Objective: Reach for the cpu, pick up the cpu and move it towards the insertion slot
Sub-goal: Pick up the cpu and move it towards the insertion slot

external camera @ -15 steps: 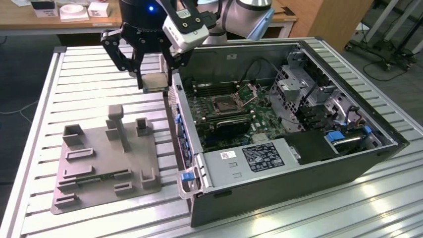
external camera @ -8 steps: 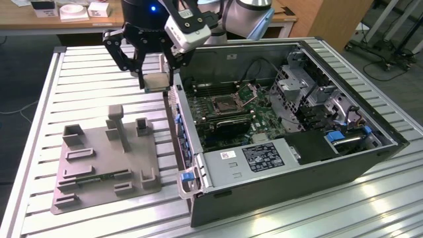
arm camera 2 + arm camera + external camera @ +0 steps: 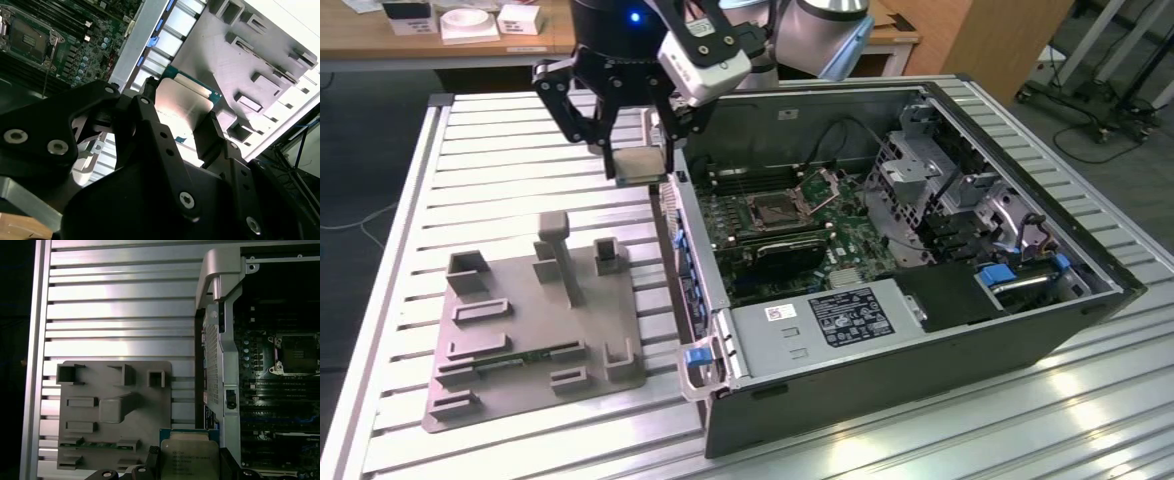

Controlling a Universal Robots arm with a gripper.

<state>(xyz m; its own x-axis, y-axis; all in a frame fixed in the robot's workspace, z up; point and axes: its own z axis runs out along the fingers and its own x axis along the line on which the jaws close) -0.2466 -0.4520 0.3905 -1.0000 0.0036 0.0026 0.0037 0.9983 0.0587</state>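
The tool (image 3: 638,160) is clamped on the cpu (image 3: 635,168), held above the table (image 3: 507,150) just outside the computer case wall (image 3: 687,260). The exterior view shows the insertion slot (image 3: 771,210) open beyond that wall, with its frame plate (image 3: 825,190) raised. The second wrist view shows fingers (image 3: 207,135) pinching opposite chip edges.

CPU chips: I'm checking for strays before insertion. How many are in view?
1. The cpu is clamped in the gripper, raised over the table beside the open computer case. Another could be hidden behind the arm.
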